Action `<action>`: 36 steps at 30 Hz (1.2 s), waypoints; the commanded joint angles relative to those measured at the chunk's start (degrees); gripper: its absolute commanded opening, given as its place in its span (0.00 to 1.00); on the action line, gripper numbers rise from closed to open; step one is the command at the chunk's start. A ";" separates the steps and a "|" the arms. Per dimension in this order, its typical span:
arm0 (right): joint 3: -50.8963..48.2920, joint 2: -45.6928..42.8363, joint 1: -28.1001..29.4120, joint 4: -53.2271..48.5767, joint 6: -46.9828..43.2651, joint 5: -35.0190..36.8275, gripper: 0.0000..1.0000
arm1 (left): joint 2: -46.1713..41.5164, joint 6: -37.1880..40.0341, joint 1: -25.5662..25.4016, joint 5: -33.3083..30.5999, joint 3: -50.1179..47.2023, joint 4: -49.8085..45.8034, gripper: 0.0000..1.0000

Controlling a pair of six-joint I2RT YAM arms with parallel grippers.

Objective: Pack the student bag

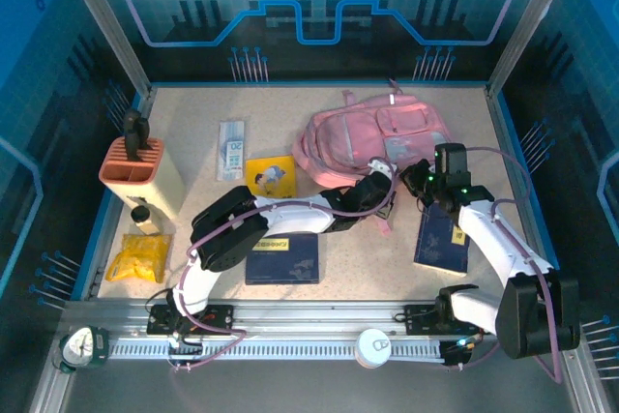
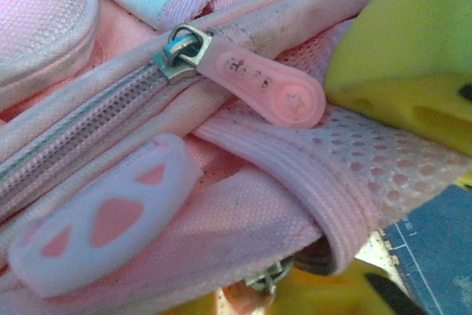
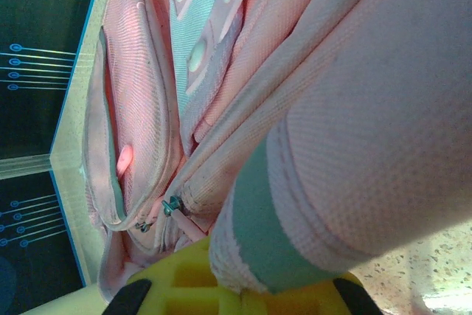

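The student bag [image 1: 372, 132], a soft pink backpack, lies flat at the back middle of the table. My left gripper [image 1: 385, 174] is at its near edge. In the left wrist view it [image 2: 254, 304] is closing on a small pink zipper pull [image 2: 243, 296] that hangs under a metal slider [image 2: 270, 279]. Above that, a longer pink pull tab [image 2: 265, 88] lies on a closed zipper. My right gripper [image 1: 419, 182] is at the bag's near right corner. In the right wrist view it [image 3: 236, 299] is shut on a padded pink and teal edge [image 3: 295, 234] of the bag.
A salmon pen holder [image 1: 135, 169] stands at the left, with a small bottle [image 1: 143, 216] and a yellow packet [image 1: 138, 258] in front of it. One dark blue book [image 1: 282, 258] lies under my left arm and another [image 1: 443, 239] under my right. A yellow card [image 1: 271, 175] lies left of the bag.
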 commanded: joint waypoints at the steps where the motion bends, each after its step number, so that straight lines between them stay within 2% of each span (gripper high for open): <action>1: -0.05 -2.05 1.60 1.25 0.37 -3.42 0.00 | 0.65 -1.46 1.25 -1.57 2.04 2.60 0.12; 4: 0.03 -2.41 1.63 0.90 0.02 -3.16 0.00 | -0.56 -1.92 1.68 -1.53 0.81 3.40 0.01; 5: 0.08 -2.43 1.61 0.95 -0.11 -3.10 0.00 | -1.02 -1.89 1.79 -1.38 0.35 3.70 0.00; 11: 0.32 -2.32 0.73 0.41 -0.94 -3.16 0.00 | -4.60 -2.62 2.79 0.03 -3.06 4.41 0.00; 25: 1.69 -1.45 -7.20 -0.63 -4.36 -7.52 0.00 | -11.55 -5.24 5.04 3.04 -10.19 -0.27 0.00; 31: 4.37 2.09 -10.52 -0.90 -6.89 -9.42 0.00 | -15.00 -4.08 6.36 6.41 -12.95 -3.63 0.00; 36: 8.07 6.39 -13.06 -0.28 -8.74 -8.84 0.00 | -17.75 -4.59 6.51 11.77 -14.25 -7.03 0.00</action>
